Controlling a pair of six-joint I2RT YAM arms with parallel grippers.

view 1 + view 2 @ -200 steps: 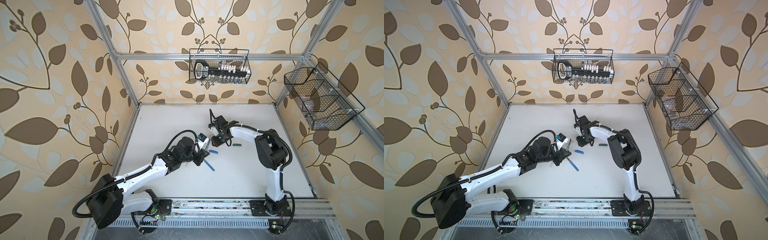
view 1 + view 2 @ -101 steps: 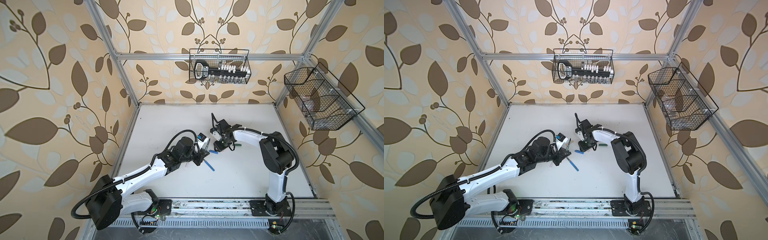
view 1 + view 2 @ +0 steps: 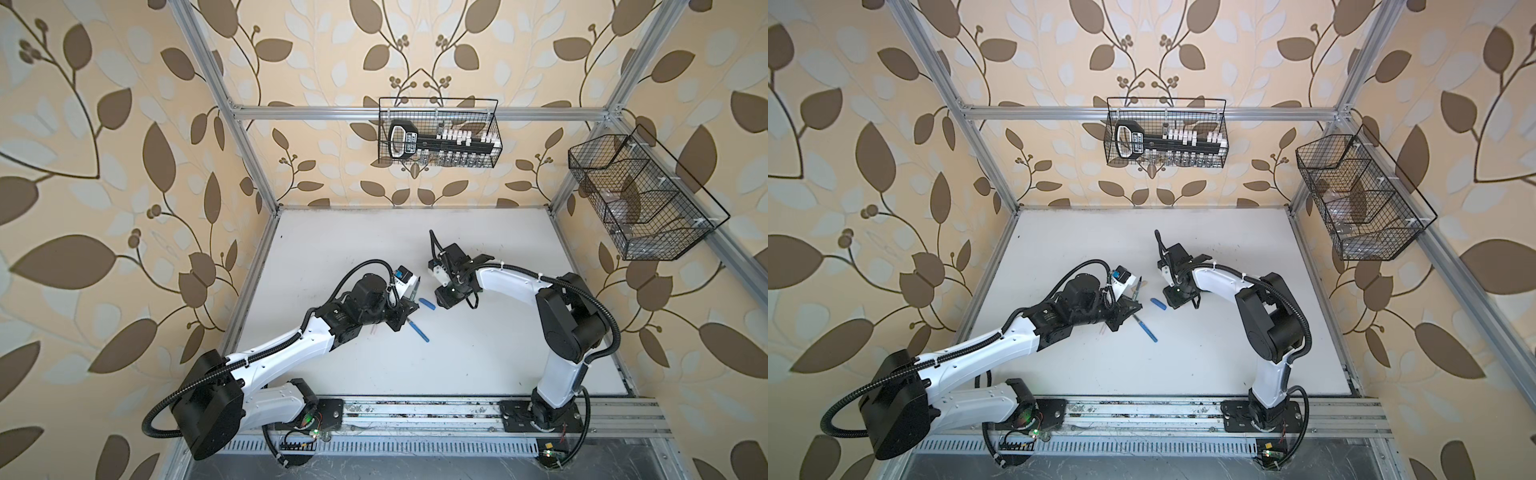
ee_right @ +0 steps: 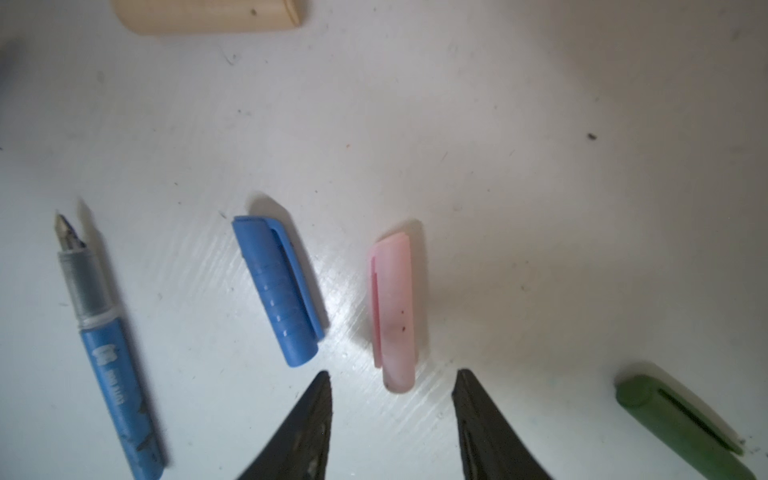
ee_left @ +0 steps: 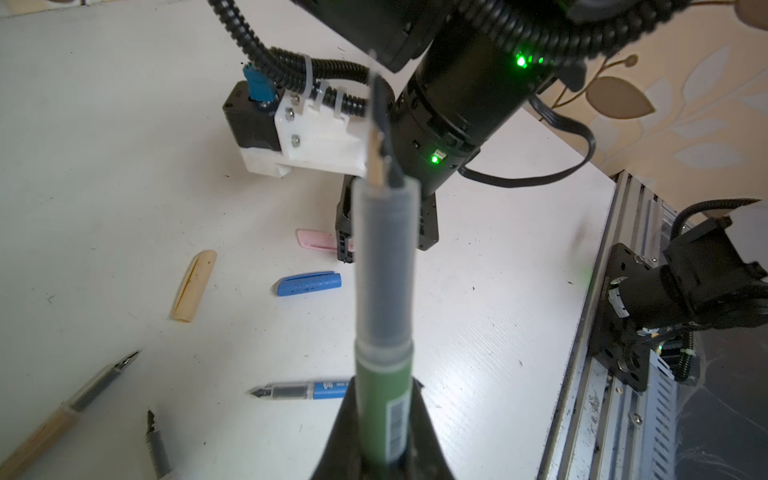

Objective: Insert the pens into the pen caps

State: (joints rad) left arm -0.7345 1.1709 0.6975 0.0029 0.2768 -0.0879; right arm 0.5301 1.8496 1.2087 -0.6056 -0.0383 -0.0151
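On table [image 5: 124,166]: left tool [image 5: 384,388] clamps green pen [image 5: 384,291]; right tool [image 4: 393,373] spread above pink cap [image 4: 392,307], blue cap [image 4: 276,286] beside.

green pen [image 5: 384,374] aloft, uncapped, blue pen [image 4: 112,353] lying flat, blue cap [image 4: 276,286] beside pink cap [image 4: 395,311]

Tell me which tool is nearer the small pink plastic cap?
Right. The right tool, open, is right by the pink plastic cap; the left tool, gripping a dark green plastic pen, is farther, beyond the blue plastic cap.
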